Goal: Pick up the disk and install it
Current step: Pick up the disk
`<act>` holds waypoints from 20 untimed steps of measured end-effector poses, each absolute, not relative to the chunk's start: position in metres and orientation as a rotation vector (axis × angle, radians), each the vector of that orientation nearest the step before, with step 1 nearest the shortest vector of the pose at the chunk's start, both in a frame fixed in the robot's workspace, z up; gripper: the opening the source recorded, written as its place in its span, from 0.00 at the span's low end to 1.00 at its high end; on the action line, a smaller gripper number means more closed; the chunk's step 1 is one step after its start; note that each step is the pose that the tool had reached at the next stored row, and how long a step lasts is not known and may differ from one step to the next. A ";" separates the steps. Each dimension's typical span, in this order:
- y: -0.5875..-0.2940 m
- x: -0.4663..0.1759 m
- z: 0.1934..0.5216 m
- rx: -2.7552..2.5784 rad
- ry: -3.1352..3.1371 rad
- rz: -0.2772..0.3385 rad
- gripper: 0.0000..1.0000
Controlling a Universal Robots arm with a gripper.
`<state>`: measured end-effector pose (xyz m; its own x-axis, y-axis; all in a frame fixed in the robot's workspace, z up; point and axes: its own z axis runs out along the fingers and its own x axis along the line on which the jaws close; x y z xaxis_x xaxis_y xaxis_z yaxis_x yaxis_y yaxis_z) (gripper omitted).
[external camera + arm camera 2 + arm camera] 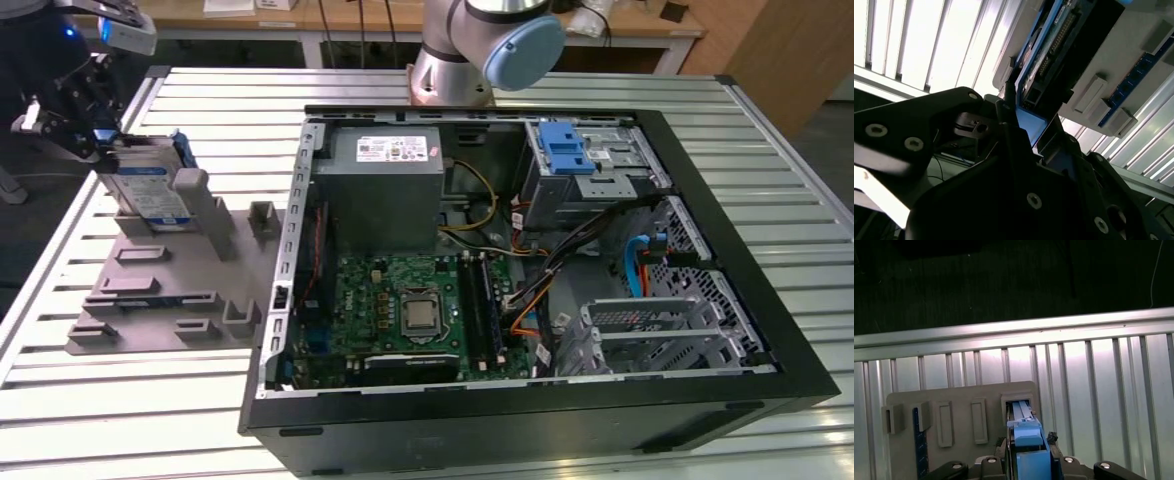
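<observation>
The disk, silver with a blue-and-white label and a blue frame, stands on edge in a slot at the far end of the grey holder plate, at the exterior view's left. My gripper is at the disk's upper end. In the first wrist view the blue frame of the disk sits between the black fingertips with no visible gap, its far end still in the plate's slot. In the second wrist view a thin black finger lies against the edge of the disk.
An open black computer case lies to the exterior view's right of the plate, showing its motherboard, power supply and a grey drive bay with a blue latch. The arm's base stands behind it. Everything rests on a slatted metal table.
</observation>
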<state>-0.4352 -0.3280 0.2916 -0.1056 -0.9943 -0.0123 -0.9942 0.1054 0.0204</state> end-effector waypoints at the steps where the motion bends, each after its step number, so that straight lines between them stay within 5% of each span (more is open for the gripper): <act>1: -0.328 -0.435 0.292 2.098 -2.332 -0.037 0.42; 20: -0.329 -0.435 0.291 2.136 -2.295 -0.034 0.37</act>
